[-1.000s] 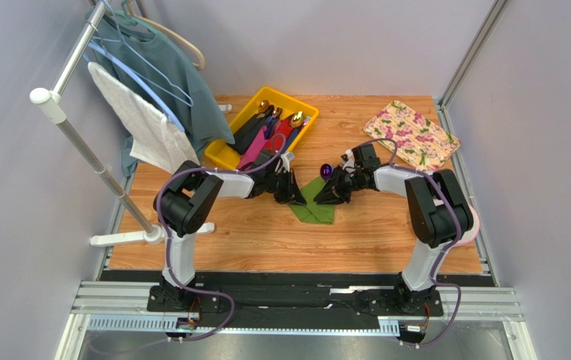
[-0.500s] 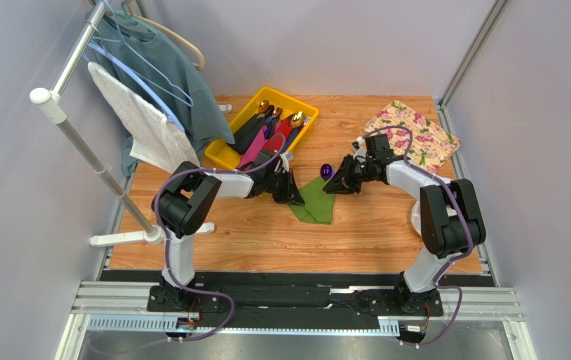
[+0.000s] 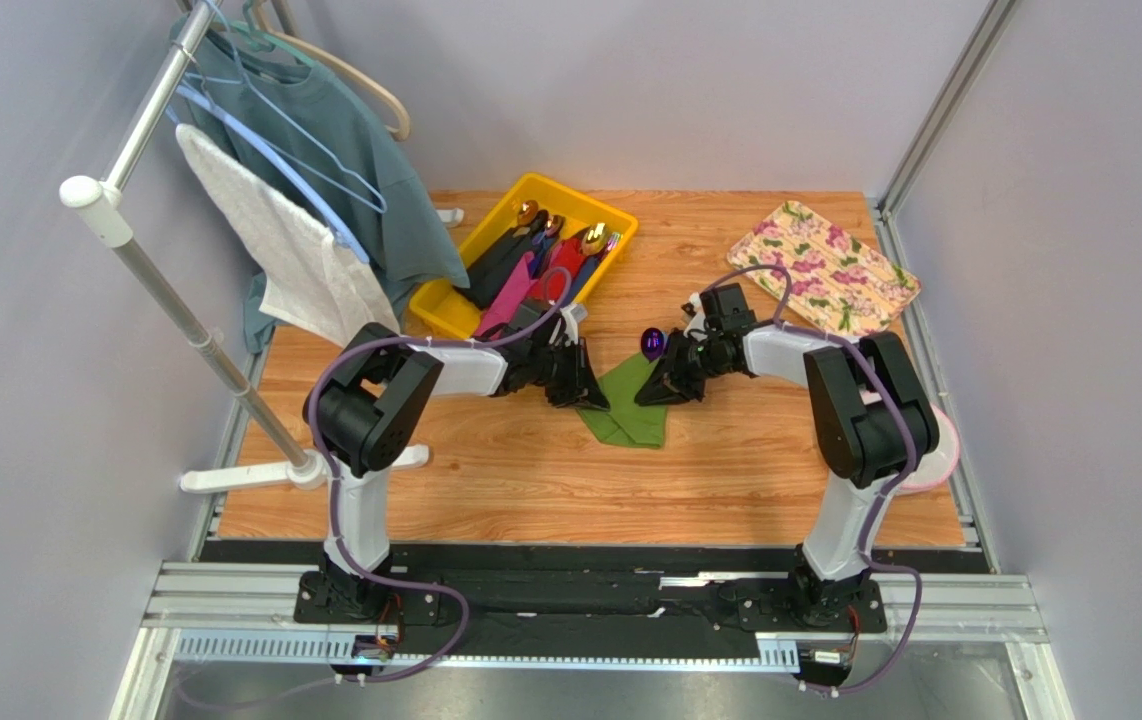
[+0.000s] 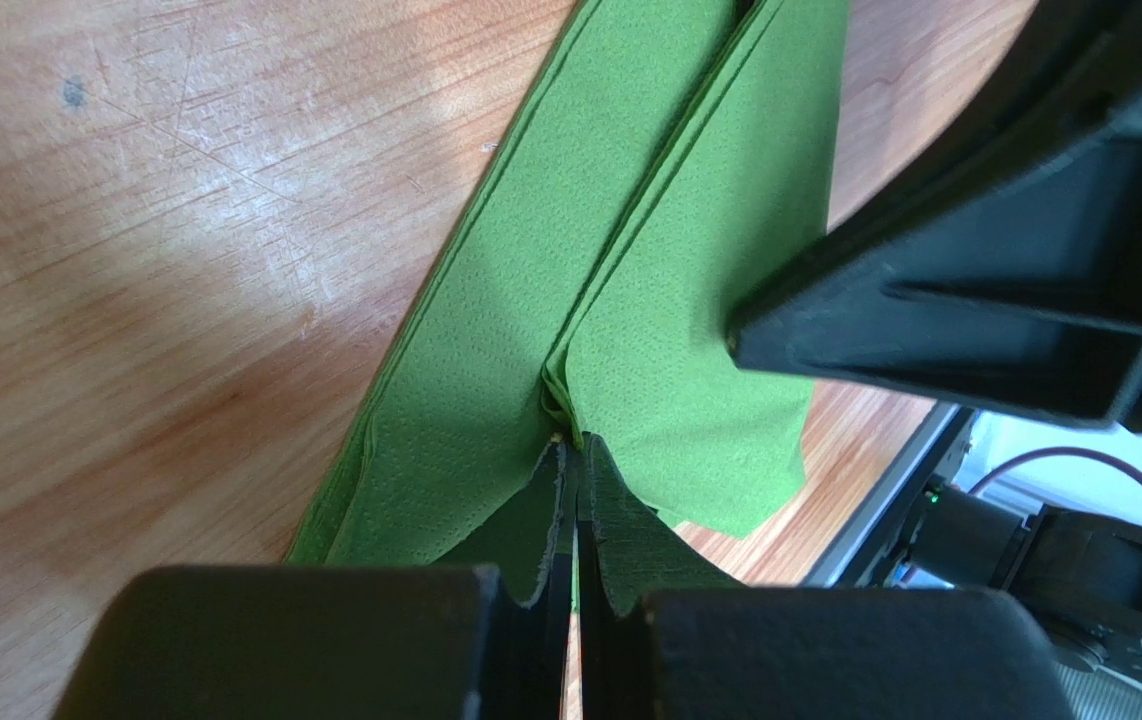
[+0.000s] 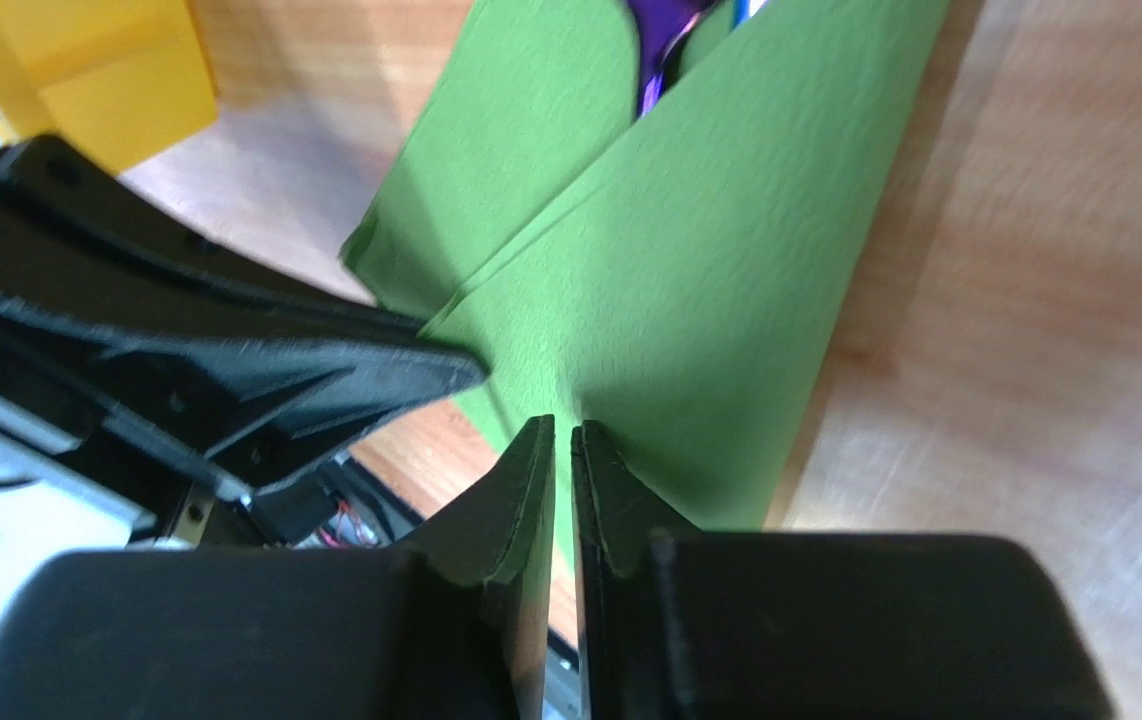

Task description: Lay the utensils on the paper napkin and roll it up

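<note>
Movement is seen on the right side only: the right end effector (image 5: 562, 438), drawn back toward the far right half a sec ago, is brought again to the right edge of the paper napkin (image 3: 627, 408). Its jaws are narrowed to a thin slit; whether paper is caught cannot be told. The left end effector (image 4: 574, 458) is kept fully closed on a pinched fold. A purple-headed utensil (image 3: 654, 341) is left poking from the napkin's far end, so rolling is judged approx. mid-step. The wooden desk (image 3: 562, 488) is enclosed by grey walls. A yellow tray (image 3: 447, 311) w/ more cutlery, a floral mat (image 3: 825, 270) and a clothes rack (image 3: 157, 285) are set toward the far side.
</note>
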Controlling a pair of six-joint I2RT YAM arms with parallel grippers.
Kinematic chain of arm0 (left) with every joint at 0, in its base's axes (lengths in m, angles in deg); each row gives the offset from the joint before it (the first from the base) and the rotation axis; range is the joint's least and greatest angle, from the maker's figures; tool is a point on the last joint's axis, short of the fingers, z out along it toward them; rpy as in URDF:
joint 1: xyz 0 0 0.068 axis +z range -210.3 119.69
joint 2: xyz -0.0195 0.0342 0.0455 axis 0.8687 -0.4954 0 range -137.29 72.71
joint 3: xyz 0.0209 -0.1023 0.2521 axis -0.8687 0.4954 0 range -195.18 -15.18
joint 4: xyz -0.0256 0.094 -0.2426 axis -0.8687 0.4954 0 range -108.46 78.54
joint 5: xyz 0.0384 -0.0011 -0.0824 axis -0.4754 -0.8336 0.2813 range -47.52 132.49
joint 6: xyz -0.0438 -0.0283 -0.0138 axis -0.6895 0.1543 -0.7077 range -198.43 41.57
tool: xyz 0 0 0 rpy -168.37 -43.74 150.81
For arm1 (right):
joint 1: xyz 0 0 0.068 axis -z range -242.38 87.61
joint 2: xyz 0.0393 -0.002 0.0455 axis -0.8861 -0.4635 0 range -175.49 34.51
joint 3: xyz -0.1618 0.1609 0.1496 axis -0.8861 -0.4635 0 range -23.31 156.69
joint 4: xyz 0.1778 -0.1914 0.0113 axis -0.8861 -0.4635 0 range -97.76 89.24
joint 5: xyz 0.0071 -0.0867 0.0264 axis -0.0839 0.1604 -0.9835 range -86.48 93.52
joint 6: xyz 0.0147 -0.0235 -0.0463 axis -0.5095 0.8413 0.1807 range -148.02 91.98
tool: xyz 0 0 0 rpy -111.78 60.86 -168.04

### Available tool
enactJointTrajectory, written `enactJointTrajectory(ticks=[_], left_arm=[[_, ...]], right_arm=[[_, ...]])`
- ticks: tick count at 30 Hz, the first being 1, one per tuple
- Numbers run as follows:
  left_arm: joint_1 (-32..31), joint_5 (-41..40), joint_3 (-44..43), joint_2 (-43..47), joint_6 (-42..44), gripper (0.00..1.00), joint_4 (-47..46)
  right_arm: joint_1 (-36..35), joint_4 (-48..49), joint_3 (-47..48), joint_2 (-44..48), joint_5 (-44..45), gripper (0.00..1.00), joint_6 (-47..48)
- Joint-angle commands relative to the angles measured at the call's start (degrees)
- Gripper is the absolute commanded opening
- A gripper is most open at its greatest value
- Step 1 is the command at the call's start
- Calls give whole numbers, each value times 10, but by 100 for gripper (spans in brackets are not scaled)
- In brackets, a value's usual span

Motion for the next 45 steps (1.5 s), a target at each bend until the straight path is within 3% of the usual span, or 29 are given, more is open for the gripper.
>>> enactJointTrajectory(ticks=[1, 9, 11, 12, 15, 19, 22, 32, 36, 41, 45], left_arm=[[-1, -20, -5, 13, 18, 0, 26], [-1, -15, 1, 20, 15, 0, 15], [2, 3, 4, 28, 11, 8, 2], [2, 11, 8, 34, 10, 19, -22], [2, 32, 11, 67, 18, 31, -36], [2, 58, 2, 97, 33, 35, -18], [-5, 73, -3, 94, 27, 35, -24], [-44, 80, -15, 16, -29, 13, -94], [-48, 75, -23, -12, -31, 11, -108], [-48, 63, -33, -47, -23, 9, -76], [-48, 29, -51, -70, 9, 6, -8]], right_arm=[[-2, 52, 18, -21, 21, 11, 1], [-3, 39, -1, -43, 53, 8, 3], [-4, 32, -5, -48, 61, 7, 10], [-4, 31, -6, -51, 65, 7, 13], [-3, 18, -10, -57, 72, 6, 24], [-4, 3, -11, -59, 86, 5, 43], [-3, -4, -17, -54, 96, 5, 49], [-4, -1, -13, -53, 83, 4, 41], [-3, -5, -10, -51, 80, 4, 39], [-4, -4, -5, -47, 69, 4, 41], [-1, -16, 26, -28, 55, 12, 50]])
